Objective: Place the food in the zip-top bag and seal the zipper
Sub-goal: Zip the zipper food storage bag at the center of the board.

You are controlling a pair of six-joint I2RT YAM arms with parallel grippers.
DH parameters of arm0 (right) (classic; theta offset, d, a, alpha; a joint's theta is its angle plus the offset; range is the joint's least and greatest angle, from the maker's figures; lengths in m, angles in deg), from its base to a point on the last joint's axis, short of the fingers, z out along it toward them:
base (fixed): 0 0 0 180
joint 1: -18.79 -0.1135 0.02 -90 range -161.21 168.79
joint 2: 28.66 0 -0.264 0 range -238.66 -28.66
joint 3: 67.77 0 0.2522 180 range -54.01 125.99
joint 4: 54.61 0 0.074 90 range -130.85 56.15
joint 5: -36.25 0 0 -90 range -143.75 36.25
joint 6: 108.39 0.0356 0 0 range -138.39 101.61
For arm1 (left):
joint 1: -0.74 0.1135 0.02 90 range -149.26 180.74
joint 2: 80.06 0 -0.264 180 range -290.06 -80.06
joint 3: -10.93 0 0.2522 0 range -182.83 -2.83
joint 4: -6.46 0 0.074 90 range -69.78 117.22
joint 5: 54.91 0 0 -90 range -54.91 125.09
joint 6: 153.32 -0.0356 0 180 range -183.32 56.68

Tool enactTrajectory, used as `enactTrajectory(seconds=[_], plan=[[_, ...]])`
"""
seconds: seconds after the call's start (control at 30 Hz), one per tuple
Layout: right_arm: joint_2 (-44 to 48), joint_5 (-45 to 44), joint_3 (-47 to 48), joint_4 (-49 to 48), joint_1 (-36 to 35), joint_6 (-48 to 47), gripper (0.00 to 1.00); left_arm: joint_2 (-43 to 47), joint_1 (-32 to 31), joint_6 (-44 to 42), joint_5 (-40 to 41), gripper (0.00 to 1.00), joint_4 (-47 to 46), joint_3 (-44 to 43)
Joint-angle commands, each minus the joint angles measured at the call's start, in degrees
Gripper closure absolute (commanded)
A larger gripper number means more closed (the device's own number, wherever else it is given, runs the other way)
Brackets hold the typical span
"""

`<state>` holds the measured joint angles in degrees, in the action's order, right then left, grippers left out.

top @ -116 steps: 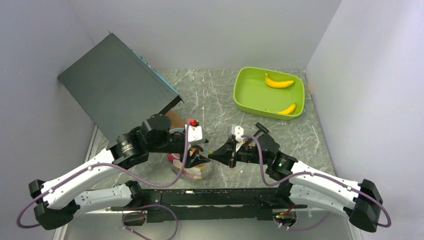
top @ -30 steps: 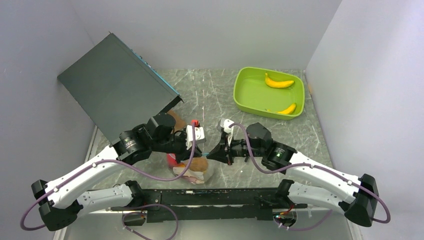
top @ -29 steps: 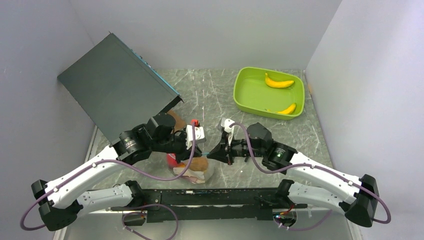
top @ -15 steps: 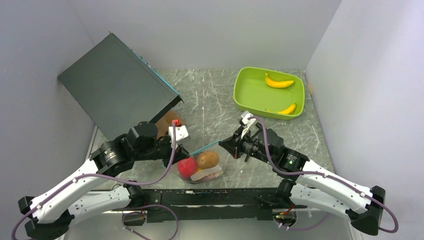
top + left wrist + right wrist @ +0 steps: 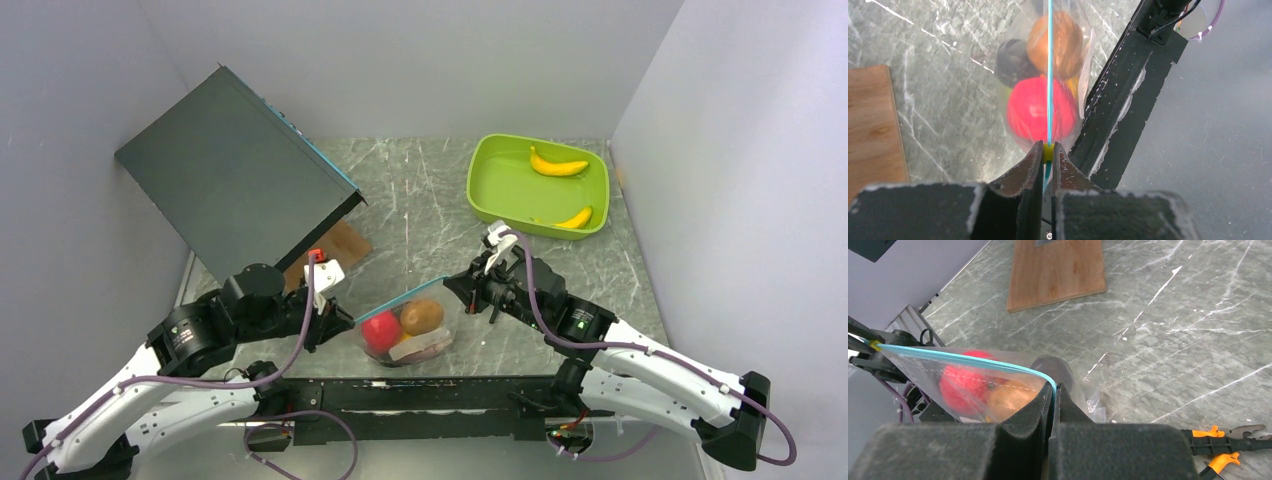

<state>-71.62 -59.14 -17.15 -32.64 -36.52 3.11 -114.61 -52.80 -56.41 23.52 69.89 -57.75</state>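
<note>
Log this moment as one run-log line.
left gripper: shut on zipper end | right gripper: shut on other end | bag: taut, fruit inside | bananas: in tray

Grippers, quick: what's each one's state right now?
Left gripper: closed, pinching one end of the zipper on the zip-top bag.
Right gripper: closed, pinching the zipper's other end.
</note>
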Motion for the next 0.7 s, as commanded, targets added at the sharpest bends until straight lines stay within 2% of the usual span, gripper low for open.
enactTrajectory(seconds=[0.0,0.2,0.23,0.37,0.47,0.67], plan=[[0.7,-5.7,0.6,-0.3,0.8,-0.1,1.00,1.0,0.1,2.7,1.6,1.00,6.7,-2.0],[-0.1,-5.9,0.5,-0.2,0.8,0.1,1.00,1.5,0.2,4.2,3.1,1.00,8.1,-2.6],[-0.3,-5.5,0.6,-0.3,0.9,0.0,1.00,1.5,0.1,4.5,3.4,0.96,8.2,-2.8],[-2.1,-4.8,1.4,-0.6,0.9,0.3,1.00,1.5,0.2,5.8,5.6,0.63,7.3,-4.1],[-4.7,-4.4,2.9,-0.7,1.0,1.2,1.00,1.8,0.1,7.8,8.2,0.45,5.9,-5.6],[-14.2,-4.6,9.2,2.3,3.5,7.5,1.00,2.3,0.2,11.3,11.4,0.28,4.5,-9.7]])
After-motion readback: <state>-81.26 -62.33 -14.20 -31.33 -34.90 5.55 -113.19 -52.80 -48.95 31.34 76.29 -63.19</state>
